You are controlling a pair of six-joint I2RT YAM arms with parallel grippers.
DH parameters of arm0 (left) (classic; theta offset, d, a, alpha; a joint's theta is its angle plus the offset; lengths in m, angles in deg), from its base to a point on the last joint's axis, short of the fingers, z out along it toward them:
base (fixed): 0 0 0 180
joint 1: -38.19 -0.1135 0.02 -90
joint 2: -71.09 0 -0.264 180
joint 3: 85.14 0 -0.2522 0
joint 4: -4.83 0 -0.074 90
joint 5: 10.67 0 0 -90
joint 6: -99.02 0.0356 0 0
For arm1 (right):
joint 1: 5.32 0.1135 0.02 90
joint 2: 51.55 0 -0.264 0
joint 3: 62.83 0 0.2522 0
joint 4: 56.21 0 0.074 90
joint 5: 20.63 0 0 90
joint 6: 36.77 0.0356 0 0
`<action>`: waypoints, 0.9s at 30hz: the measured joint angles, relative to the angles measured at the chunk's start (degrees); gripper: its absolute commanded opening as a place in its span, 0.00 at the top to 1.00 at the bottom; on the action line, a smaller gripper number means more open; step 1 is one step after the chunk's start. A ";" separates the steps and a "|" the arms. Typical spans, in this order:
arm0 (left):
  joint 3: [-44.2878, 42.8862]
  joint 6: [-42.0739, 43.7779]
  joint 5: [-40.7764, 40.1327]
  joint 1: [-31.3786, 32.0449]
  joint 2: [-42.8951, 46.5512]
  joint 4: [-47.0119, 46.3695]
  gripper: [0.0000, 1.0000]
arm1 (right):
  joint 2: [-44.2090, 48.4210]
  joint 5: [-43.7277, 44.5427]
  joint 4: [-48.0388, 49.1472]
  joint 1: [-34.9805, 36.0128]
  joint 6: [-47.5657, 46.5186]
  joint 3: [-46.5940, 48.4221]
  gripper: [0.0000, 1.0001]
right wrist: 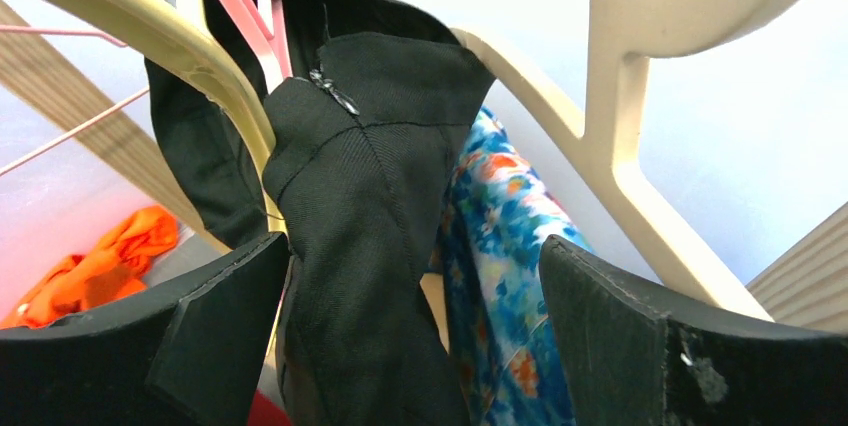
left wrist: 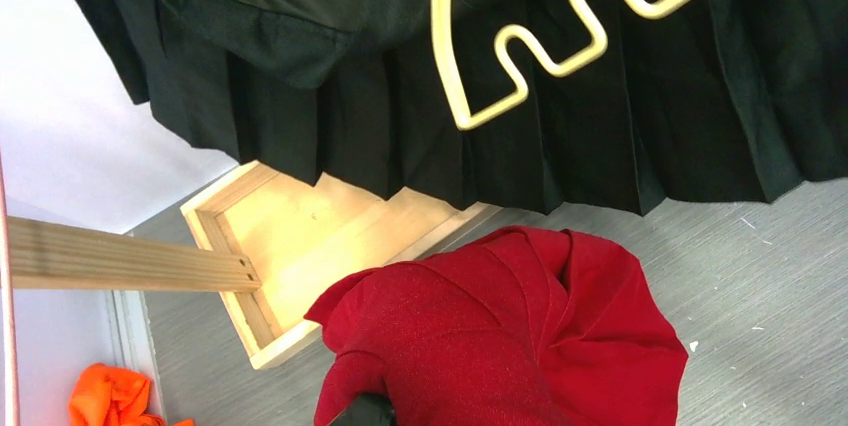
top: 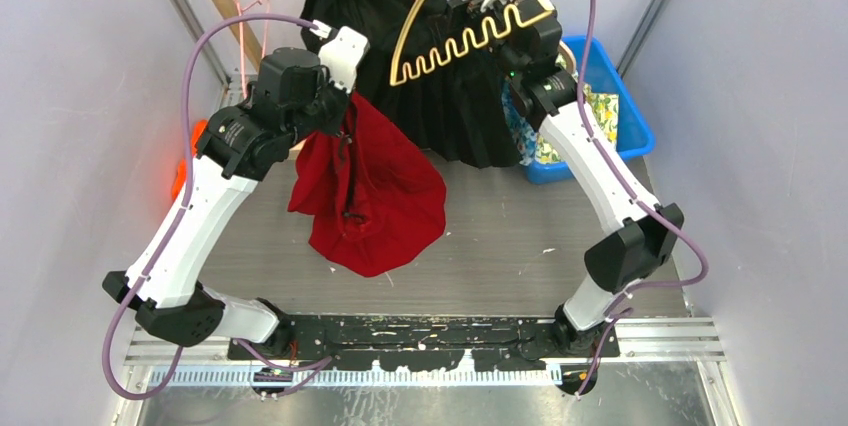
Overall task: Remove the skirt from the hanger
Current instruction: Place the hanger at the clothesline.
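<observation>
Black pleated skirt (top: 455, 111) hangs high at back, waistband draped over pink hanger, pleats behind cream hanger's zigzag bar. Likely light, limp, slides easily off plastic. Best hold: waistband beside hanger arm. Right gripper (right wrist: 410, 246) gapes wide, waistband between its 2 jaws, unpinched. Left gripper (top: 338, 111) clamped on red garment (top: 370, 196). No readable labels or writing.

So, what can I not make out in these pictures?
Left jaws: red cloth covers them in the left wrist view; the left arm hides them from above.
Right jaws, top view: lost against the black skirt.
Blue bin contents, top view: the right arm covers most.
</observation>
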 measured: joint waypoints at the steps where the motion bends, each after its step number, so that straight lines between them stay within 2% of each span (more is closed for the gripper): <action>1: 0.00 0.00 0.02 0.00 0.00 -0.02 1.00 | -0.94 0.44 0.00 0.07 -0.68 1.20 0.00; 12: 0.00 0.13 -0.07 0.00 -0.02 -0.04 1.00 | -15.47 5.64 5.81 0.07 -7.21 16.31 0.00; 18: 0.00 0.90 -0.76 0.00 -0.17 -0.22 1.00 | -17.00 4.39 13.31 0.50 -14.27 14.88 0.00; 27: 0.17 2.29 -2.05 0.00 -0.33 -0.42 1.00 | -19.10 4.33 22.71 1.40 -20.04 14.97 0.00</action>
